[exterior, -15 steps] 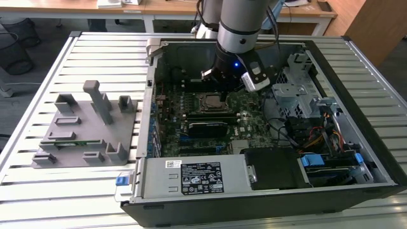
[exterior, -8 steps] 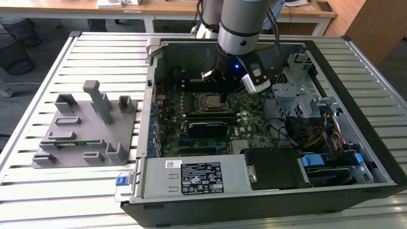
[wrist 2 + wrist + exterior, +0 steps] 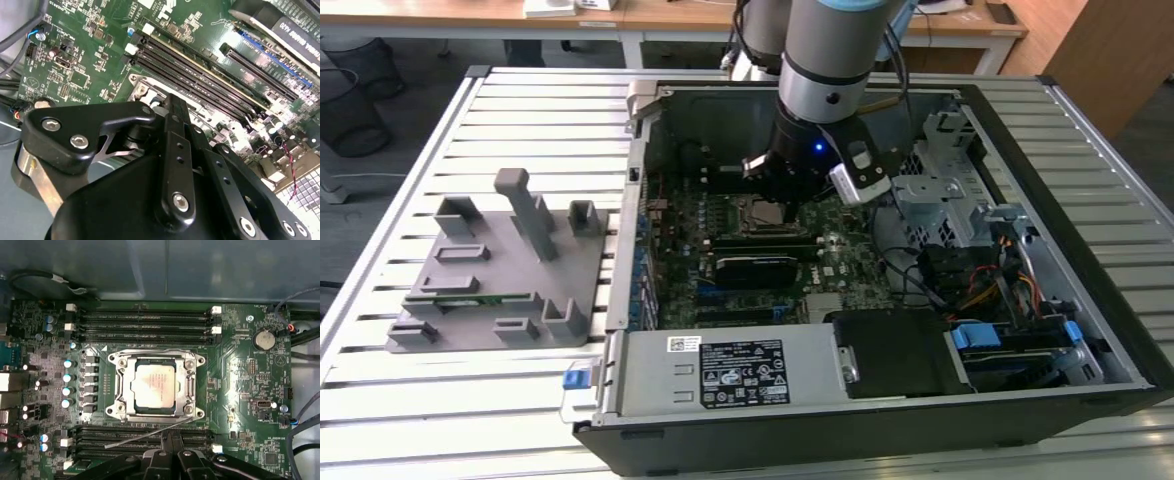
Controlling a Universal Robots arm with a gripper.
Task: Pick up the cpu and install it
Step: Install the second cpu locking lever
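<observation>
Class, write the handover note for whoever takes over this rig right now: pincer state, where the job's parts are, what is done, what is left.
Pincer: over the motherboard inside the open computer case, just beside the socket; it holds nothing visible, and is shut.
The cpu: lying flat in the socket frame, silver top up.
Done: cpu picked and set in the socket.
Left: the thin retention lever looks unlatched, so the socket seems not yet locked.
The grey holder block sits outside the case.

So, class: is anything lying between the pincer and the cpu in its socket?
The thin retention lever does. In the first wrist view the cpu sits uncovered in the socket frame, the motherboard around it, and the pincer beside the socket with the lever crossing between.
</observation>
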